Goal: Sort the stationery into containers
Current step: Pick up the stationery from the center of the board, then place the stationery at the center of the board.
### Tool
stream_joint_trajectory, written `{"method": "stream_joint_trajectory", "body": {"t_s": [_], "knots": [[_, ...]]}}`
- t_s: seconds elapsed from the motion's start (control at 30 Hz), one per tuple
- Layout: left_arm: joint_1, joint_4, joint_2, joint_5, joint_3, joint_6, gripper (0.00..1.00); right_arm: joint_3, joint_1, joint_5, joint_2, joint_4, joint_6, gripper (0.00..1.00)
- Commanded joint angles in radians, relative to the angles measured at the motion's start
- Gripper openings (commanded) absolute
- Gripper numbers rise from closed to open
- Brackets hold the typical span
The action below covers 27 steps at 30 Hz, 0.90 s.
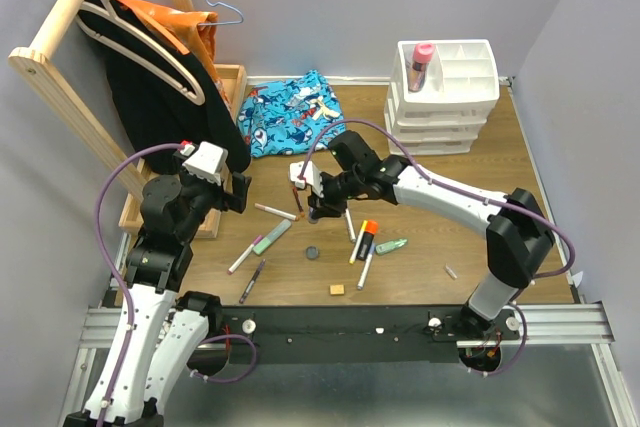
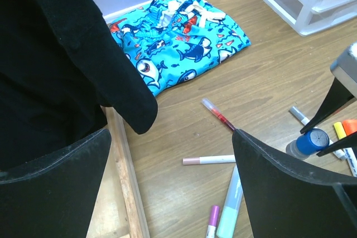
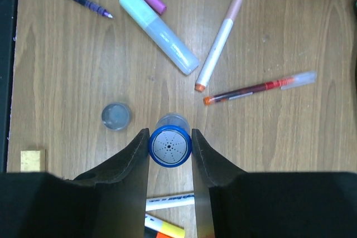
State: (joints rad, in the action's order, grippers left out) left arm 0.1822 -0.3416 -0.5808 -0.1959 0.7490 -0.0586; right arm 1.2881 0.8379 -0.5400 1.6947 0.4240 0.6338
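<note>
Wood-grain tabletop fills my right wrist view, where the right gripper pinches a round, blue-capped tube, upright among scattered slim pens. My left gripper hangs spread wide.

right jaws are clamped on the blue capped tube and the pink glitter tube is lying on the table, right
One slip: the pink glitter tube stands in a compartment of the white organiser, not on the table, as the top external view shows. The right jaws are indeed clamped on the blue-capped tube.
</note>
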Motion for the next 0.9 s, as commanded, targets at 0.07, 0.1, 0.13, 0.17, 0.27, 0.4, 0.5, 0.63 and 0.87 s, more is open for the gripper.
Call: {"method": "stream_joint_trajectory", "body": {"t_s": [0.07, 0.1, 0.13, 0.17, 0.27, 0.4, 0.5, 0.63, 0.87], "knots": [[-0.01, 0.026, 0.019, -0.016, -0.014, 0.008, 0.99, -0.021, 0.046, -0.055, -0.004, -0.037, 0.075, 0.01], [-0.01, 0.02, 0.024, -0.017, -0.017, 0.008, 0.99, -0.019, 0.053, -0.052, -0.001, -0.034, 0.079, 0.01], [-0.01, 0.016, 0.027, -0.017, -0.019, 0.009, 0.99, -0.007, 0.064, -0.049, 0.003, -0.021, 0.078, 0.01], [-0.012, 0.015, 0.032, -0.017, -0.022, 0.011, 0.99, -0.001, 0.069, -0.048, 0.016, -0.011, 0.078, 0.01], [-0.015, 0.012, 0.042, -0.016, -0.031, 0.013, 0.99, 0.002, 0.085, -0.049, 0.026, 0.001, 0.07, 0.01], [-0.02, 0.007, 0.055, -0.011, -0.034, 0.013, 0.99, -0.007, 0.109, -0.043, 0.037, -0.002, 0.06, 0.01], [-0.02, -0.002, 0.056, -0.007, -0.027, 0.008, 0.99, -0.021, 0.125, -0.023, 0.037, 0.004, 0.055, 0.01], [-0.02, 0.0, 0.061, 0.0, -0.031, 0.005, 0.99, -0.055, 0.138, -0.008, 0.019, -0.008, 0.014, 0.01], [-0.026, 0.009, 0.068, -0.005, -0.045, 0.017, 0.99, -0.105, 0.142, 0.025, 0.0, -0.022, -0.014, 0.01]]}}
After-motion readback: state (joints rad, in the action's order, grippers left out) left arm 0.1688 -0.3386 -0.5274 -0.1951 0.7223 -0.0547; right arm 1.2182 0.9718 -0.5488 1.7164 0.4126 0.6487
